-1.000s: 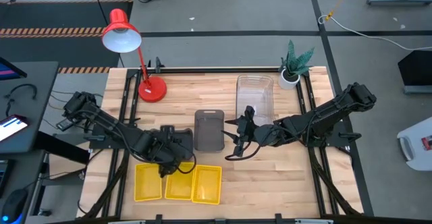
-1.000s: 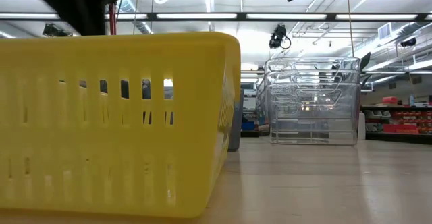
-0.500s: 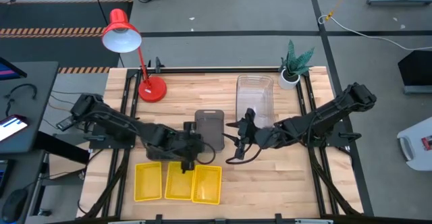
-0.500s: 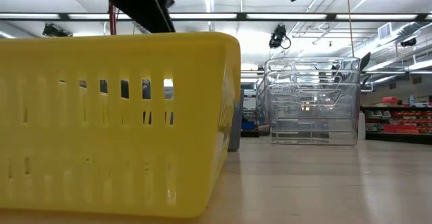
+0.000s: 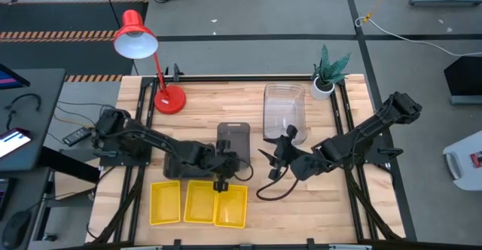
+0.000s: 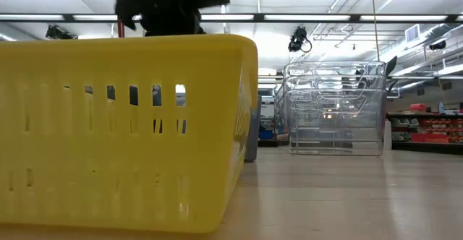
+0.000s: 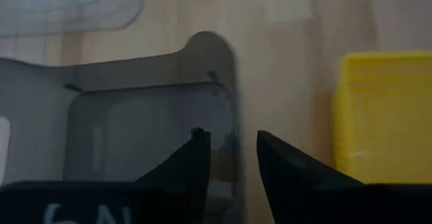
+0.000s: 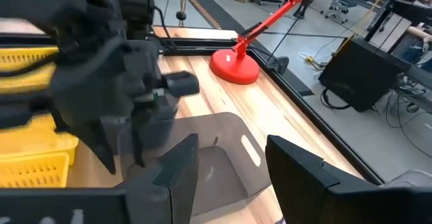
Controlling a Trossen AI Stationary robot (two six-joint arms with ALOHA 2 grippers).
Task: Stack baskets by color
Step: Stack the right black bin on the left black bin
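Note:
A smoky grey basket (image 5: 233, 143) sits flat at mid-table. Three yellow baskets (image 5: 198, 203) lie side by side along the near edge. Clear baskets (image 5: 284, 108) are stacked at the far right. My left gripper (image 7: 233, 150) is open and tipped down at the grey basket's near end (image 5: 228, 169). Its fingers stand on either side of the basket's side wall (image 7: 229, 116). My right gripper (image 8: 233, 160) is open and hovers just right of the grey basket (image 8: 216, 150), above the table. My left gripper comes slanting down from the table's left. One finger (image 7: 198, 158) is over the inside of the grey basket and the other (image 7: 273, 162) is outside its wall. Whether either finger touches the wall I cannot tell.
A red lamp stands with its base (image 5: 169, 99) at the far left, and a potted plant (image 5: 325, 83) at the far right corner. In the low view the nearest yellow basket (image 6: 123, 131) fills the foreground, with the clear stack (image 6: 334, 110) behind it. Bare wood lies at the near right.
My left gripper has swung from above the yellow baskets toward the table's right and downward, arriving at the grey basket's near end. My right gripper has drifted a little toward the near right and turned slightly. The baskets have not moved.

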